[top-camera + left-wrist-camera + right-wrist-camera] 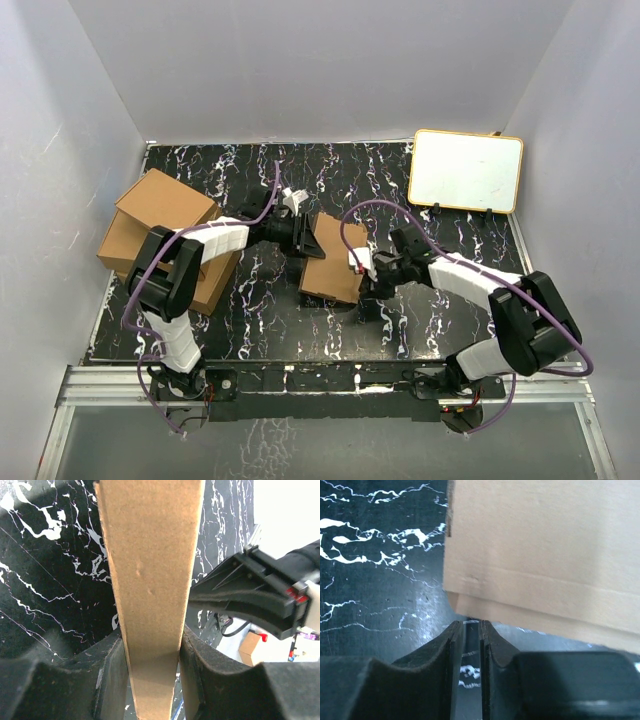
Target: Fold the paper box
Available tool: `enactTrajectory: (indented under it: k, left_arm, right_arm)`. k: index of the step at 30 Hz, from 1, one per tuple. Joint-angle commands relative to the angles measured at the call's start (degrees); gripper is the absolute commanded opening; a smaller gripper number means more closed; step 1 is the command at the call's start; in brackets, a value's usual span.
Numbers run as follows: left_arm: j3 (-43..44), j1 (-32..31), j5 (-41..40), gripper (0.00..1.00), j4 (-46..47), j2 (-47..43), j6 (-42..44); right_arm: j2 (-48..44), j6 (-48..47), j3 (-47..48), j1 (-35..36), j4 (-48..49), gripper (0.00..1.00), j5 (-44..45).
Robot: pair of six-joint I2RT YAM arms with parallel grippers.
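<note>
The paper box (333,272) is plain brown cardboard and lies in the middle of the black marbled table. It is folded closed. My left gripper (305,240) is shut on the box's left side. In the left wrist view the brown side (150,555) runs between the two fingers of the left gripper (152,645). My right gripper (366,272) is at the box's right edge. In the right wrist view the right gripper (471,622) has its fingers almost together with nothing between them, their tips just under the box's layered edge (545,555).
A pile of ready-made brown boxes (165,235) stands at the left of the table. A white board with a yellow rim (467,170) lies at the back right. White walls close in the table on three sides. The right arm (260,595) shows in the left wrist view.
</note>
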Motion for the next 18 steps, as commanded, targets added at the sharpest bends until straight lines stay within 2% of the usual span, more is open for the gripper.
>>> enactTrajectory:
  k: [1,5,8,11,14,18]
  left_arm:
    - [2.7,-0.3,-5.3,0.04,-6.2,1.4,6.8]
    - [4.1,-0.3,-5.0,0.04,-8.4,2.0,8.7]
    - [5.0,-0.3,-4.1,0.04,-9.3,2.7,10.2]
    - [5.9,-0.3,-3.0,0.04,-10.1,3.7,11.9]
    - [7.1,-0.3,-1.9,0.04,-11.6,4.8,15.0]
    - [9.8,-0.3,-0.7,0.04,-15.4,6.6,20.1]
  right_arm:
    - [-5.1,-4.5,4.4,-6.6,-5.2,0.27,-6.3]
    - [-6.7,-4.6,6.2,-18.0,-5.2,0.37,-14.7]
    - [-3.5,-2.3,8.8,-24.4,-1.3,0.51,-17.9]
    - [2.6,-5.2,13.3,-25.0,-1.1,0.61,-18.9]
    - [8.3,-6.4,17.7,-24.7,-1.1,0.65,-20.6]
    - [13.9,0.6,22.3,-23.0,2.8,0.71,-19.9]
